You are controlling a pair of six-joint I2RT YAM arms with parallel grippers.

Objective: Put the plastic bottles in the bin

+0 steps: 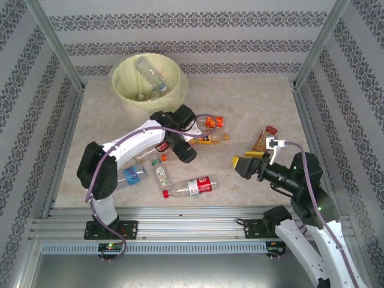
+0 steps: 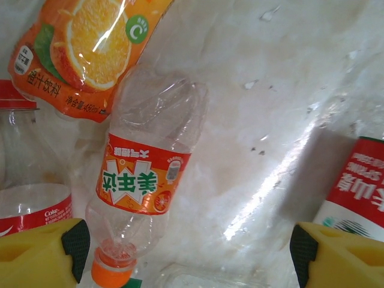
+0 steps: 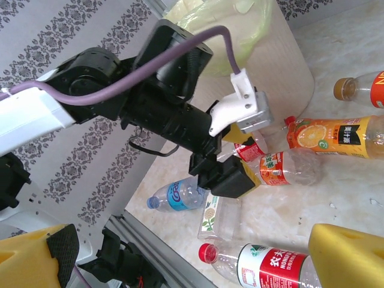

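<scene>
— What's the left claw point(image 2: 186, 258) doing?
— It's spread wide and holds nothing. It sits low over an orange-labelled bottle point(image 2: 144, 180), whose orange cap lies between the yellow fingers point(image 2: 42, 252).
— And the right claw point(image 3: 192, 258)?
— Also wide open and empty, off to the right of the pile, near an orange-and-red bottle point(image 1: 264, 139).
— What else is on the worktop point(image 1: 240, 102)?
— A red-labelled bottle point(image 1: 201, 186), a blue-labelled bottle point(image 1: 132, 175) and an orange-juice bottle point(image 1: 210, 139) lie around the left claw.
— The bin point(image 1: 123, 90)?
— Far left corner, with a clear bottle point(image 1: 150, 72) inside.
</scene>
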